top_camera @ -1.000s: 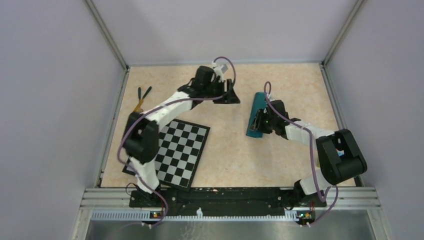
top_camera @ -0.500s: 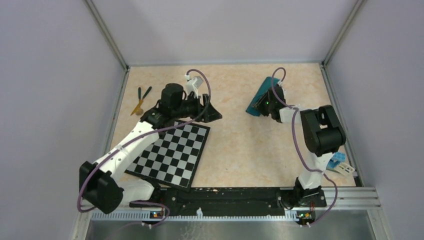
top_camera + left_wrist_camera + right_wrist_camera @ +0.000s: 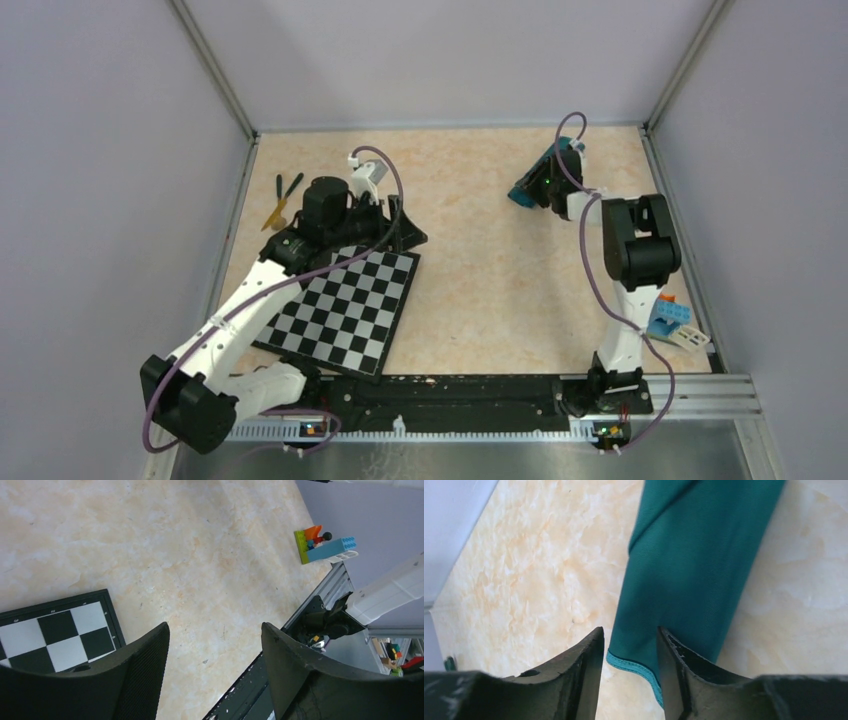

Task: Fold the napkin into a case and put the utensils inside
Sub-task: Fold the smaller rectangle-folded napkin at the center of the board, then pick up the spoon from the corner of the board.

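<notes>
The napkin [image 3: 694,565] is a teal-green cloth folded into a narrow oblong case, lying on the tan table at the back right [image 3: 522,192]. My right gripper [image 3: 630,632] is low over its near end. The jaws stand apart, with the hemmed corner in the gap and the right finger [image 3: 684,675] over the cloth. From above, the right gripper [image 3: 530,188] hides most of the cloth. The utensils [image 3: 283,199], dark green and yellowish sticks, lie at the far left. My left gripper [image 3: 215,627] is open and empty above the checkerboard's far corner [image 3: 410,232].
The black-and-white checkerboard mat [image 3: 350,310] lies front left, its corner in the left wrist view [image 3: 55,630]. Blue, green and orange toy blocks [image 3: 672,320] sit by the right front rail [image 3: 325,545]. Walls close in the table on three sides.
My left arm has moved a little left and toward the front, to the checkerboard's far corner. My right gripper and the napkin have moved toward the back right, the cloth turning as it went.
</notes>
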